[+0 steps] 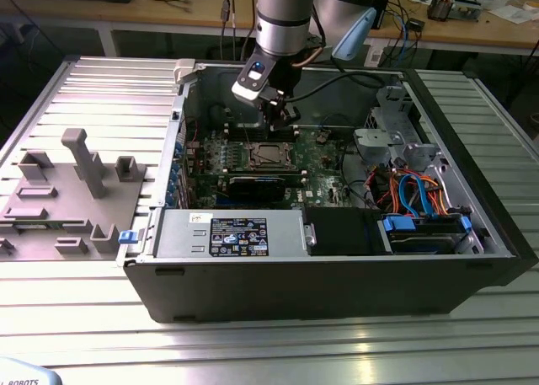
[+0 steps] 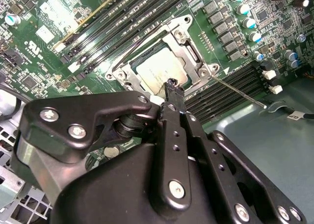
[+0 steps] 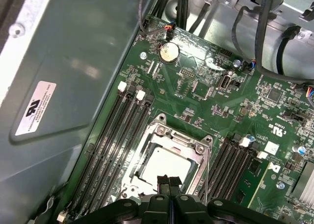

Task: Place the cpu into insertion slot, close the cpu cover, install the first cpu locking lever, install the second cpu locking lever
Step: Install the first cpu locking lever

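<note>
The cpu [image 1: 268, 156] lies in the socket on the green motherboard, its silver-grey top showing in both wrist views [image 2: 158, 69] [image 3: 164, 162]. The cpu cover [image 2: 192, 51] [image 3: 182, 141], a silvery frame, lies flat around it. A thin wire locking lever [image 2: 240, 91] sticks out from one socket corner over the memory slots. My gripper [image 1: 282, 120] [image 2: 171, 84] [image 3: 169, 181] hovers just above the socket's edge, shut with its black fingers pressed together and nothing between them.
The open computer case [image 1: 472, 259] surrounds the board. A power supply box [image 1: 227, 233] sits at the front, and a drive cage with coloured cables [image 1: 421, 200] at the exterior view's right. Memory slots [image 3: 110, 145] flank the socket. A grey fixture [image 1: 76, 183] stands outside, left.
</note>
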You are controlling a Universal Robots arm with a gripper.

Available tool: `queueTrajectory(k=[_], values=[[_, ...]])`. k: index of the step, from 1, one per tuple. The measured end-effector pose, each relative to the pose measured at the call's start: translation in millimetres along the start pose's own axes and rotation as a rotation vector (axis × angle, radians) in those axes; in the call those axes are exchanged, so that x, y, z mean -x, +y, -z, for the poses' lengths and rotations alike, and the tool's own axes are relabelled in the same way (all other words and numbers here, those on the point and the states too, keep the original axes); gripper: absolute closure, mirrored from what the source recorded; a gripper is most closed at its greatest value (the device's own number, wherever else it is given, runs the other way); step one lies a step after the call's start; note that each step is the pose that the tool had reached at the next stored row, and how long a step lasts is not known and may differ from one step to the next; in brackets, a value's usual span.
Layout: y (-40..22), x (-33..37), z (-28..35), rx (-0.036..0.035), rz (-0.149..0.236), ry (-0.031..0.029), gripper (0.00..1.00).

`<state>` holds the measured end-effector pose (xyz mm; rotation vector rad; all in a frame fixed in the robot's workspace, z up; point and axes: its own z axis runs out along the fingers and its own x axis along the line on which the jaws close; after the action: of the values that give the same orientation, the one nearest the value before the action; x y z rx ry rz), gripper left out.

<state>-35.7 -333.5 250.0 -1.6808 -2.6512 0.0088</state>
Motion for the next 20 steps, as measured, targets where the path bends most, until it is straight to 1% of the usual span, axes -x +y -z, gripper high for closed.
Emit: queueTrajectory(k=[20], values=[[0.0, 0.0, -0.5, 0.0001, 0.011, 0.0003, 0.89]])
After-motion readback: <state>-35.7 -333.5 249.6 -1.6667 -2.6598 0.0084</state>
